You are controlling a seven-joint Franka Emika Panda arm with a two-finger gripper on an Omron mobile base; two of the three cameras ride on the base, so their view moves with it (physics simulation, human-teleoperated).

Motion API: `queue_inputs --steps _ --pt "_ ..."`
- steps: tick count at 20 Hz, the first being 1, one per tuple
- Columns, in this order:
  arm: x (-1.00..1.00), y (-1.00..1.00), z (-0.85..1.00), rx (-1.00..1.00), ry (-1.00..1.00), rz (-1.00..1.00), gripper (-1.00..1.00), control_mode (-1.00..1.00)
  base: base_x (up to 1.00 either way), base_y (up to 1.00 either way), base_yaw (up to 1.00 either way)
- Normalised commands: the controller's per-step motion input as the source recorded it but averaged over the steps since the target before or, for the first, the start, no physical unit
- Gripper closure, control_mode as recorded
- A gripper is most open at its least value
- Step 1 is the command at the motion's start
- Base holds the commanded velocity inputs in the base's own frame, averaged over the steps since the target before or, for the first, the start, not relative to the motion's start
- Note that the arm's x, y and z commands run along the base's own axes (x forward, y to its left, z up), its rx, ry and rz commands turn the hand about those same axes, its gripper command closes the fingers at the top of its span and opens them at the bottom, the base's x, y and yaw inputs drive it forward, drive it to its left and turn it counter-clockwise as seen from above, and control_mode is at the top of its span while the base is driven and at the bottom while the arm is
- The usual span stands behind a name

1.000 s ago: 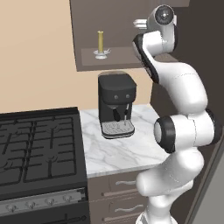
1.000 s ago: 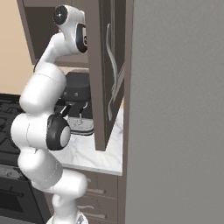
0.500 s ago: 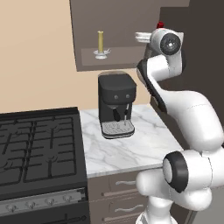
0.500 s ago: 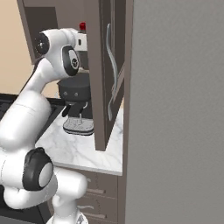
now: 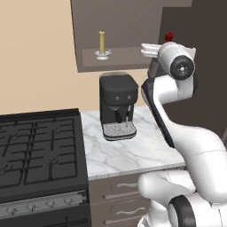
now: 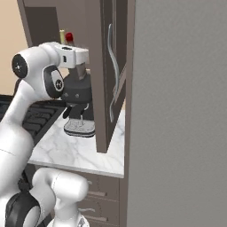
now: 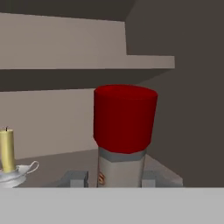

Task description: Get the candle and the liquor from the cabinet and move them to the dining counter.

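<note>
Liquor (image 7: 124, 131) between claw (image 7: 113, 178) fingertips up close.

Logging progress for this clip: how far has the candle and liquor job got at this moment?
Done: the cabinet stands open. In hand: the gripper is shut on the liquor, its fingers flanking the bottle's neck, now in front of the cabinet. Left: carry it to the dining counter, then fetch the candle, untouched on the shelf.

A home kitchen: a black gas stove (image 5: 40, 153), a coffee machine (image 5: 117, 105) on a marble counter (image 5: 133, 150), and a brown wall cabinet (image 5: 128, 26).
</note>
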Motion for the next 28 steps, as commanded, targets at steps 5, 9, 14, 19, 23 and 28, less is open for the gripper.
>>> queue_inputs --steps 5,9,14,19,23,28 --pt "-0.79 0.24 -0.02 0.00 0.00 0.00 1.00 -1.00 0.00 0.00 0.00" --pt "-0.72 0.30 -0.12 0.00 0.00 0.02 1.00 -1.00 0.00 0.00 0.00" --pt "-0.64 0.34 -0.25 -0.04 0.01 0.03 1.00 -1.00 0.00 0.00 0.00" --pt "-0.50 0.38 -0.43 -0.10 0.05 0.06 1.00 -1.00 0.00 0.00 0.00" --pt "-0.26 0.32 -0.33 -0.07 0.08 0.06 1.00 -1.00 0.00 0.00 0.00" --pt "-0.01 0.11 -0.05 -0.01 0.04 0.00 1.00 -1.00 0.00 0.00 0.00"
